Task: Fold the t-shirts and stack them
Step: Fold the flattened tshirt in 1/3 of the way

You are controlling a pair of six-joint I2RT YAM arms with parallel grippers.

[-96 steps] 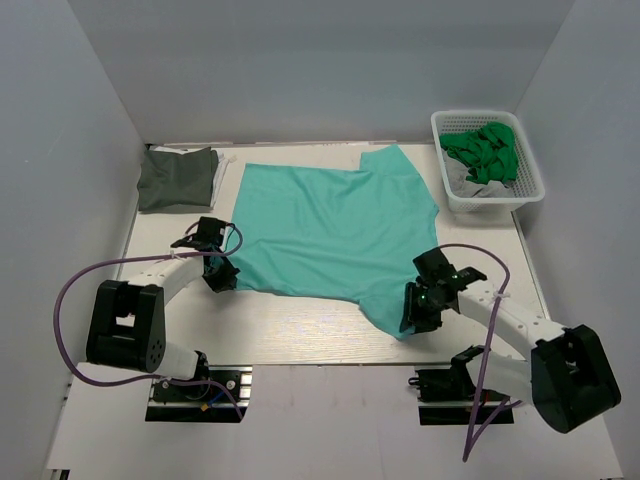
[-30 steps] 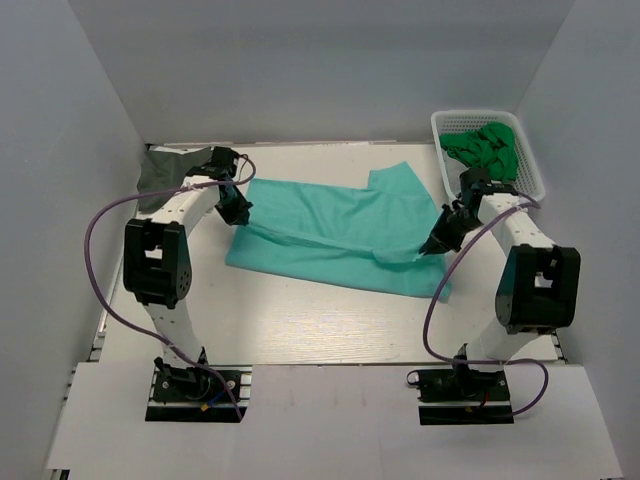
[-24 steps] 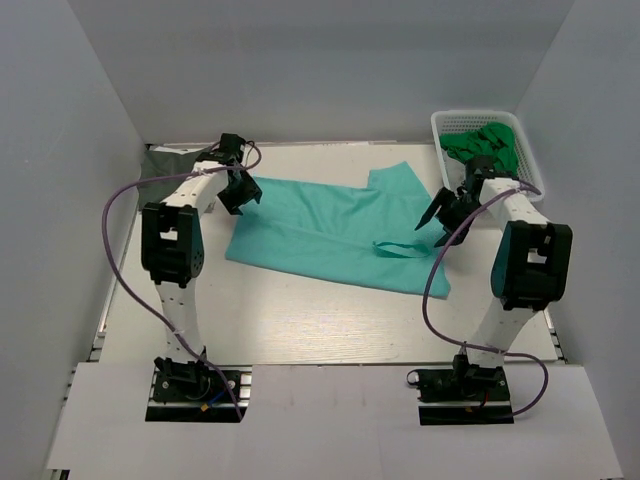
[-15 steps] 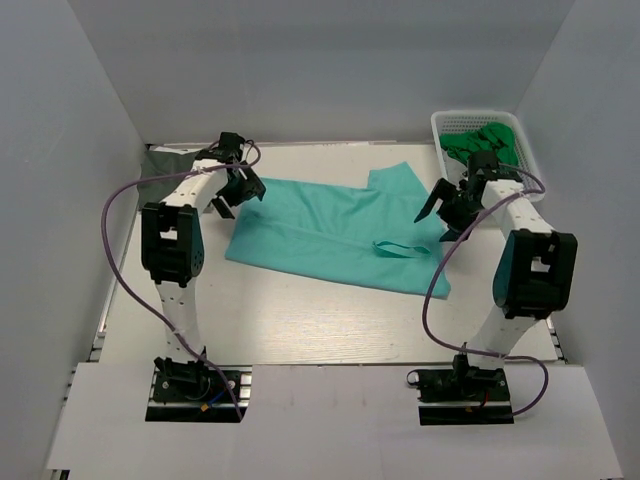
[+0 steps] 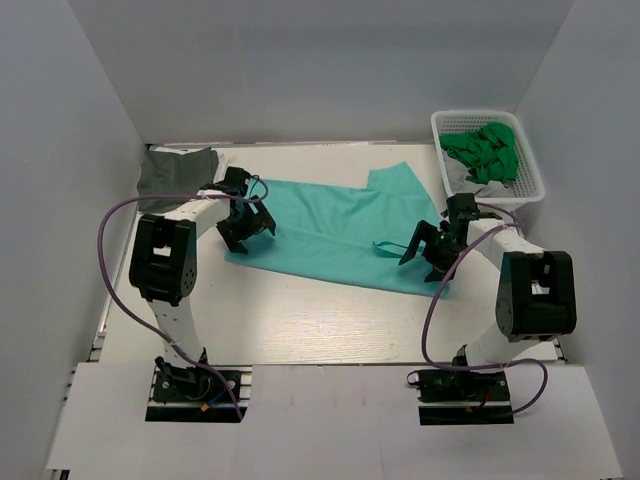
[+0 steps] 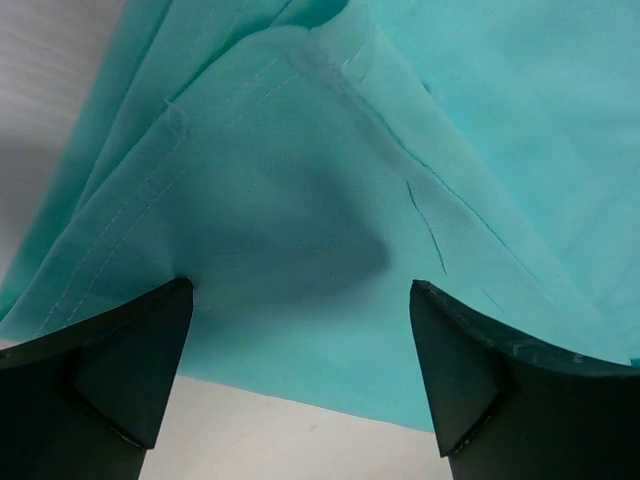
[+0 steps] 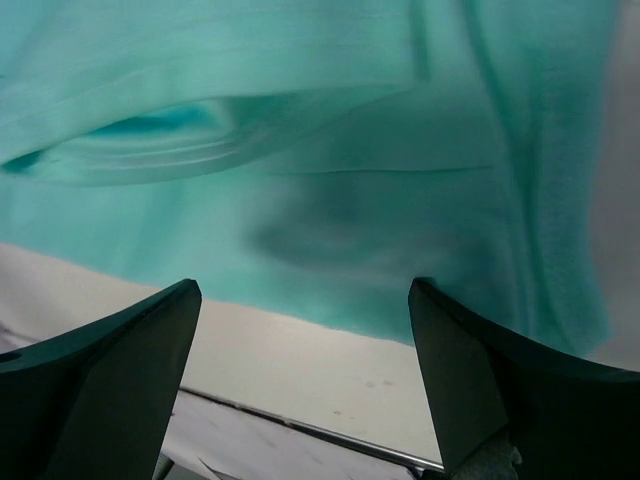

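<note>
A teal t-shirt (image 5: pixel 335 230) lies folded lengthwise across the middle of the table, one sleeve sticking out at its far right. My left gripper (image 5: pixel 248 232) is open over the shirt's left end, and its view shows the doubled hem of the teal cloth (image 6: pixel 330 200) just beyond the spread fingers (image 6: pixel 120 360). Over the shirt's near right corner my right gripper (image 5: pixel 425 258) also stands open, with teal folds (image 7: pixel 300 120) ahead of it and nothing between the jaws. A dark grey-olive t-shirt (image 5: pixel 176 176) lies folded at the far left corner.
A white basket (image 5: pixel 527 190) at the far right holds crumpled green cloth (image 5: pixel 483 152) and something pale grey. Bare pale table (image 5: pixel 300 320) stretches in front of the teal shirt. Grey walls close in the table on three sides.
Both grippers have opened and let go of the teal shirt, which now lies folded over. Both have since drawn back toward me and lowered over the shirt's left and right ends.
</note>
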